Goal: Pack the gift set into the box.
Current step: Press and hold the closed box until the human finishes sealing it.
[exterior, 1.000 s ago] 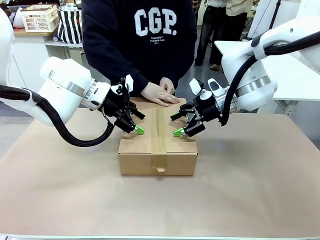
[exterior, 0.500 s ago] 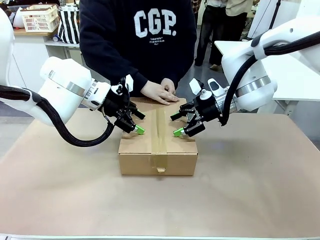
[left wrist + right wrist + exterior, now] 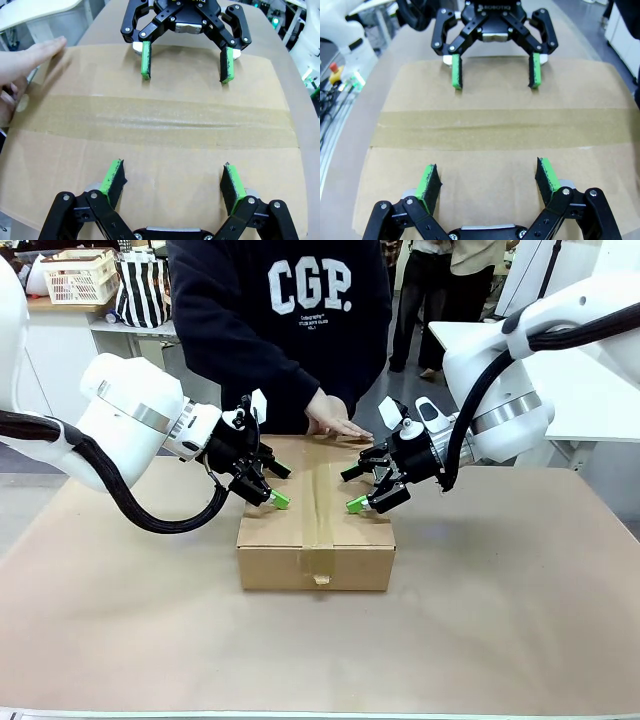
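The box (image 3: pixel 315 530) sits shut in the middle of the table, with brown tape (image 3: pixel 320 502) along its centre seam. My left gripper (image 3: pixel 275 485) is open over the box's left flap. My right gripper (image 3: pixel 353 489) is open over the right flap, facing it across the seam. The left wrist view has my left gripper (image 3: pixel 172 182) open above the cardboard (image 3: pixel 150 150), the right gripper (image 3: pixel 186 62) opposite, and the person's hand (image 3: pixel 30 60) at the edge. From the right wrist, my right gripper (image 3: pixel 487 182) faces the left gripper (image 3: pixel 492 70). The person's hand (image 3: pixel 338 424) rests on the far edge. The gift set is hidden.
Brown paper (image 3: pixel 500 620) covers the table, with free room in front of the box and to its left and right. The person in a dark sweatshirt (image 3: pixel 290 330) stands close behind the box. A white basket (image 3: pixel 78 275) and a striped bag (image 3: pixel 140 290) sit far back left.
The person's hands have drawn back from the box top toward its far edge. Both grippers stay where they were, still open.
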### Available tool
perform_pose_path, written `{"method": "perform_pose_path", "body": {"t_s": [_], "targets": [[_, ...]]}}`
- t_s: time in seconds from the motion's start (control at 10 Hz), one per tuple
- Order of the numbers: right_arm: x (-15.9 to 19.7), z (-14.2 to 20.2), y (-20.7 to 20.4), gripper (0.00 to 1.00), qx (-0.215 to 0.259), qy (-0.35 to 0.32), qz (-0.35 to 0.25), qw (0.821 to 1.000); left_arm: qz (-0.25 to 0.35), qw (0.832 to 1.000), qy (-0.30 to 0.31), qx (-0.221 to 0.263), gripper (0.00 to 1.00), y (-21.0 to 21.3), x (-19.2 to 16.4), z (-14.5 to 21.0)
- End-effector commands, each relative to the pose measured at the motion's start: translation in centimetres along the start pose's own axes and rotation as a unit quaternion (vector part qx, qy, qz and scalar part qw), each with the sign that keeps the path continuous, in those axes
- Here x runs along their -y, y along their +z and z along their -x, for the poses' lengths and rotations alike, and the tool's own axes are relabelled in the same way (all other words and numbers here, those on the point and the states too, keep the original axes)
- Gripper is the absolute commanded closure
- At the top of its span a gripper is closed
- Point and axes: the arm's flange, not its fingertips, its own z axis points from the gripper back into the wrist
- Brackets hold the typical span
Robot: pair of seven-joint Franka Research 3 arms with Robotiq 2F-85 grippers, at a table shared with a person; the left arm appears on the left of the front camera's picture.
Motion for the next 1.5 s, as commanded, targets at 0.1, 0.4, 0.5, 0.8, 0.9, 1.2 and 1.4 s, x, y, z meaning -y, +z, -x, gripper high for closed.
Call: {"method": "perform_pose_path", "body": {"t_s": [0.1, 0.4, 0.5, 0.8, 0.9, 1.2, 1.4], "targets": [[-0.02, 0.24, -0.09, 0.00, -0.001, 0.006, 0.000, 1.000, 0.003, 1.000, 0.001, 0.000, 0.00, -0.20, 0.20, 0.24], [-0.02, 0.24, -0.09, 0.00, -0.001, 0.006, 0.000, 1.000, 0.003, 1.000, 0.001, 0.000, 0.00, -0.20, 0.20, 0.24], [-0.02, 0.24, -0.09, 0.00, -0.001, 0.006, 0.000, 1.000, 0.003, 1.000, 0.001, 0.000, 0.00, -0.20, 0.20, 0.24], [-0.02, 0.24, -0.09, 0.00, -0.001, 0.006, 0.000, 1.000, 0.003, 1.000, 0.001, 0.000, 0.00, -0.20, 0.20, 0.24], [-0.02, 0.24, -0.09, 0.00, -0.001, 0.006, 0.000, 1.000, 0.003, 1.000, 0.001, 0.000, 0.00, -0.20, 0.20, 0.24], [-0.02, 0.24, -0.09, 0.00, -0.001, 0.006, 0.000, 1.000, 0.003, 1.000, 0.001, 0.000, 0.00, -0.20, 0.20, 0.24], [-0.02, 0.24, -0.09, 0.00, -0.001, 0.006, 0.000, 1.000, 0.003, 1.000, 0.001, 0.000, 0.00, -0.20, 0.20, 0.24]]}}
